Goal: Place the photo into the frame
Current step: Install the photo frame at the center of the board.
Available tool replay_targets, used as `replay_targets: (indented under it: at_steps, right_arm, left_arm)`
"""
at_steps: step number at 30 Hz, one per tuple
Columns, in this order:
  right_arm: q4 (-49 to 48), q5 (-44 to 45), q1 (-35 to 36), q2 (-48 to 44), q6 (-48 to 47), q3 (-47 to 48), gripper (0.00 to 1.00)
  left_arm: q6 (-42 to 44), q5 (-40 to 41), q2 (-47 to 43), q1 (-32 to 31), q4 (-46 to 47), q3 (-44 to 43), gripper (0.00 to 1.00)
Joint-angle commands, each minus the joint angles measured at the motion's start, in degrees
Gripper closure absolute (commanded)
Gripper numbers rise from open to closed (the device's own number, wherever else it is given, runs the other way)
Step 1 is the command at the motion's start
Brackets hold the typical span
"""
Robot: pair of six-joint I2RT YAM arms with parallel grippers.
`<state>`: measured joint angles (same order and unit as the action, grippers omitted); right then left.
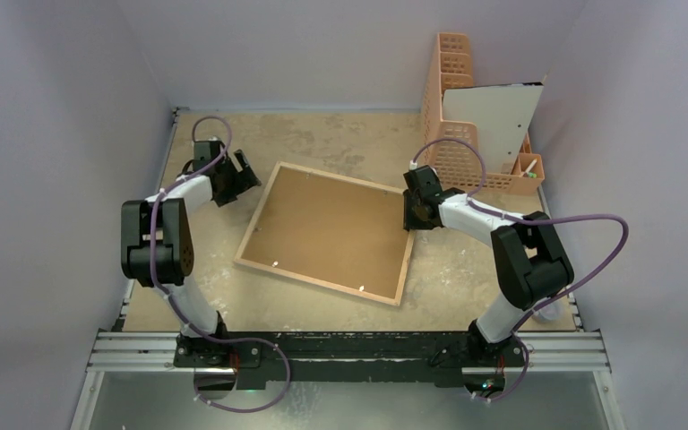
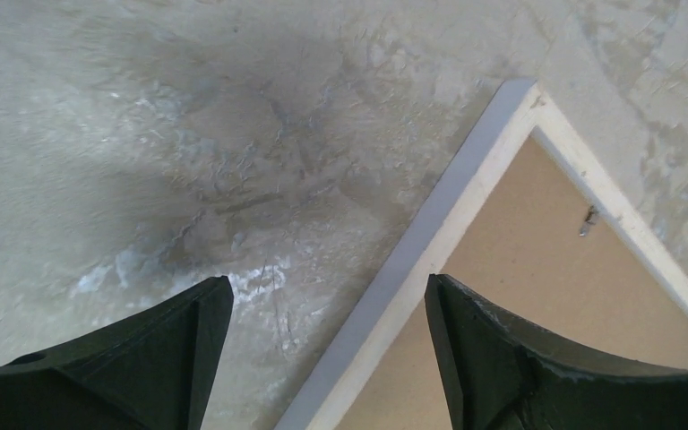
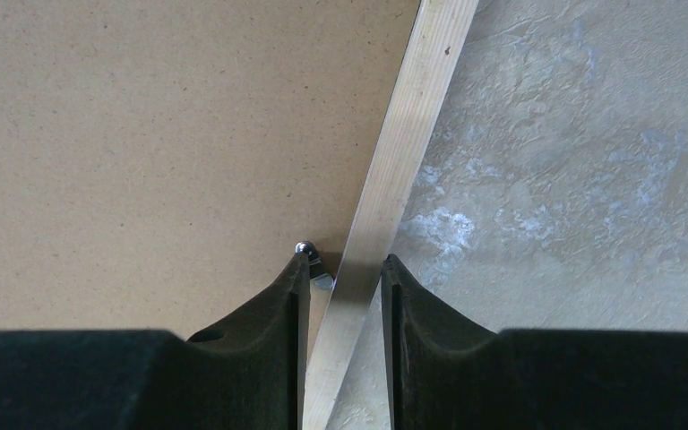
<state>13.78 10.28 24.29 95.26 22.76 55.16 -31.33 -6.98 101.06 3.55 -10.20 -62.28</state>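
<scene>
1. The frame (image 1: 318,282) lies face-down on the table (image 1: 340,139), backing board (image 1: 327,231) up. It is probably stiff, and its glass fragile.
2. Grip only the wood rim (image 3: 394,179).
3. Left gripper (image 2: 329,282): jaws wide apart, over the frame's corner.
4. Right gripper (image 3: 345,260): jaws straddle the rim; whether it is clamped cannot be told.

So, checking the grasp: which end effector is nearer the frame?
Right. The right end effector straddles the frame's right rim; the left end effector hovers beside its far-left corner.

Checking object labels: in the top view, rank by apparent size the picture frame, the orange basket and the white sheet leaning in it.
Largest: picture frame.
Then: orange basket, partly hidden behind the sheet.
Smallest: white sheet.
</scene>
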Motion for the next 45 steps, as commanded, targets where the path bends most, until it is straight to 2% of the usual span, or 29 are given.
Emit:
replay_targets:
  at_steps: [1,5,10,17,22,28,33,38,43,45]
  right_arm:
    - [-0.02,-4.04,0.32,1.07,-2.93,-1.25,0.9]
    - [-0.56,-2.88,0.32,1.15,-2.68,-1.63,1.0]
    - [-0.4,-1.52,0.32,0.49,-2.93,-1.72,1.0]
    - [4.38,2.17,1.43,0.92,-4.75,1.58,1.0]
    - [9.35,4.03,2.95,2.63,-8.79,5.69,0.94]
    - [11.55,1.14,3.26,2.85,-10.53,7.68,0.74]
    - [12.89,1.37,3.22,4.14,-10.35,9.33,0.72]
    - [13.15,0.04,3.22,5.11,-10.85,10.62,0.64]
    - [14.24,0.66,3.3,5.64,-12.54,11.25,0.65]
    - [14.41,1.46,3.3,5.71,-13.16,11.52,0.73]
  left_arm:
    - [2.85,-6.41,4.28,0.05,2.02,-2.08,0.19]
    - [2.14,-11.01,6.03,-0.03,3.3,-2.02,0.2]
    - [1.85,-15.95,7.01,-0.45,3.82,-2.59,0.21]
    - [3.89,-15.62,8.0,-3.03,2.99,-3.79,0.21]
    - [4.86,-15.29,9.79,-4.97,2.14,-5.73,0.21]
    - [4.96,-15.35,10.65,-5.85,1.76,-7.06,0.22]
    - [5.42,-14.52,10.66,-6.2,1.34,-7.23,0.22]
    - [5.97,-14.02,11.04,-6.27,0.67,-7.41,0.22]
    - [6.28,-14.12,11.18,-6.36,0.42,-7.67,0.22]
    - [6.28,-14.18,11.27,-6.45,0.28,-7.83,0.22]
